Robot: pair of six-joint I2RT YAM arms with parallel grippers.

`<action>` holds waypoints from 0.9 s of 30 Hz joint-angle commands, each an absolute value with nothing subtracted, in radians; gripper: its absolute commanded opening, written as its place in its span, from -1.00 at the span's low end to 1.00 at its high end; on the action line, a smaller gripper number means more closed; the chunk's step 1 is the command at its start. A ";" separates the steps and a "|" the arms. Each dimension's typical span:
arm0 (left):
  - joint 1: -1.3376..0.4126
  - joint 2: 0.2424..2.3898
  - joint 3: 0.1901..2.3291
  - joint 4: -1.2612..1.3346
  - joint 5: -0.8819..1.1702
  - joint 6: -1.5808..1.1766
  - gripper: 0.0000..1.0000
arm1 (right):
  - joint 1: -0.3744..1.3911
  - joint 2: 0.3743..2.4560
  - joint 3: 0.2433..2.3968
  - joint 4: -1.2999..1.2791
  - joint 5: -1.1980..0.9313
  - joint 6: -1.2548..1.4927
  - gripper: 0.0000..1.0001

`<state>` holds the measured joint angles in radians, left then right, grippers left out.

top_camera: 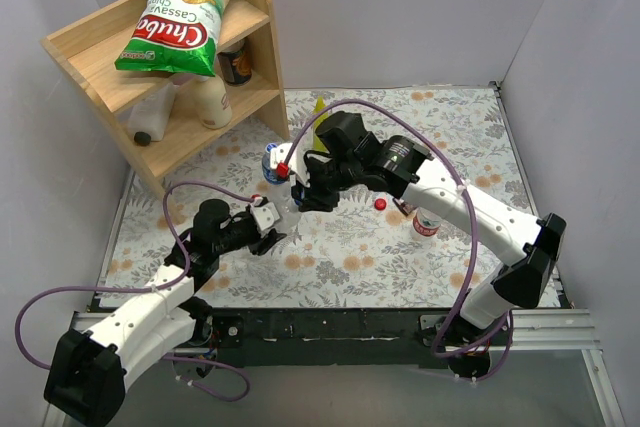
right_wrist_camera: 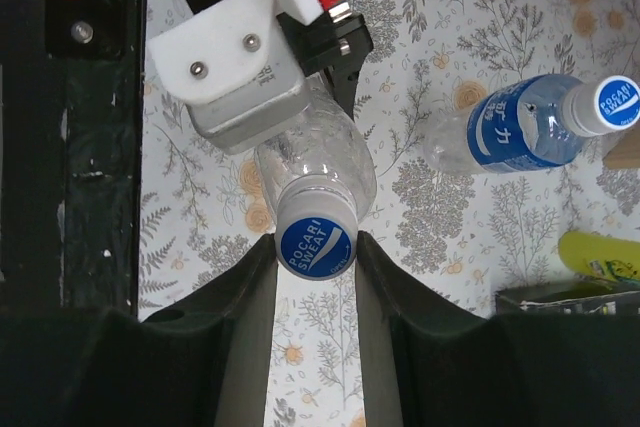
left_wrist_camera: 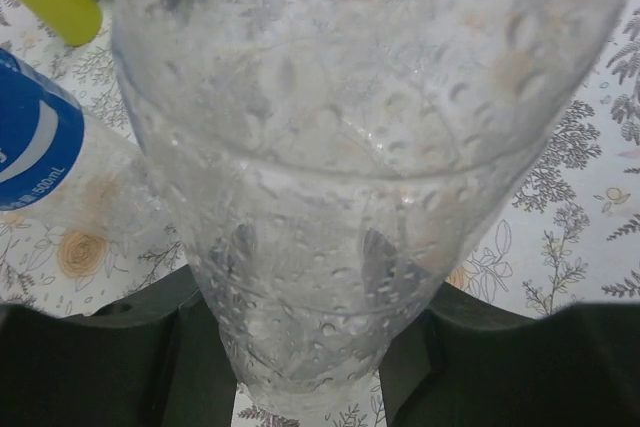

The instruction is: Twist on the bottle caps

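My left gripper [left_wrist_camera: 310, 367] is shut on the body of the clear unlabelled bottle [left_wrist_camera: 330, 147], which fills the left wrist view. My right gripper [right_wrist_camera: 315, 257] is shut on the blue cap [right_wrist_camera: 315, 245], which sits on that bottle's neck [right_wrist_camera: 315, 172]. In the top view both grippers meet at mid-table, the left [top_camera: 270, 235] and the right [top_camera: 300, 197]. The blue-labelled bottle [right_wrist_camera: 520, 132] stands on the mat with a blue cap [right_wrist_camera: 615, 105] on it. A red cap [top_camera: 380, 204] lies loose near the red-and-white-labelled bottle [top_camera: 426, 224].
A yellow squeeze bottle [top_camera: 318, 117] lies behind the right arm. A wooden shelf [top_camera: 90, 47] at the back left carries a green chips bag [top_camera: 180, 17] and cream-white bottles [top_camera: 212, 97]. White walls ring the flowered mat [top_camera: 340, 257].
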<state>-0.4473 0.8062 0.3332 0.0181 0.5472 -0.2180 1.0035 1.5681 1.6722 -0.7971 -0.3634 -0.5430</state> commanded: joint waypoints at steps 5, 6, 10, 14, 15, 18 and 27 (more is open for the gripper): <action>-0.471 0.788 0.380 0.270 0.227 -0.313 -1.00 | 0.957 1.660 1.617 -0.835 -0.595 -0.189 -0.38; -0.471 0.793 0.380 0.285 0.206 -0.313 -1.00 | 0.954 1.666 1.614 -0.828 -0.591 -0.169 -0.41; -0.479 0.822 0.406 0.307 0.152 -0.304 -1.00 | 0.950 1.698 1.615 -0.808 -0.591 -0.098 -0.45; -0.480 0.836 0.420 0.307 0.111 -0.218 -1.00 | 0.937 1.720 1.635 -0.818 -0.595 -0.087 -0.45; -0.480 0.835 0.419 0.304 0.106 -0.213 -1.00 | 0.936 1.721 1.637 -0.816 -0.594 -0.084 -0.45; -0.480 0.841 0.428 0.237 0.124 -0.241 -1.00 | 0.931 1.721 1.649 -0.815 -0.569 -0.090 -0.34; -0.479 0.882 0.394 0.072 0.164 -0.262 -1.00 | 0.930 1.687 1.684 -0.845 -0.482 -0.179 0.08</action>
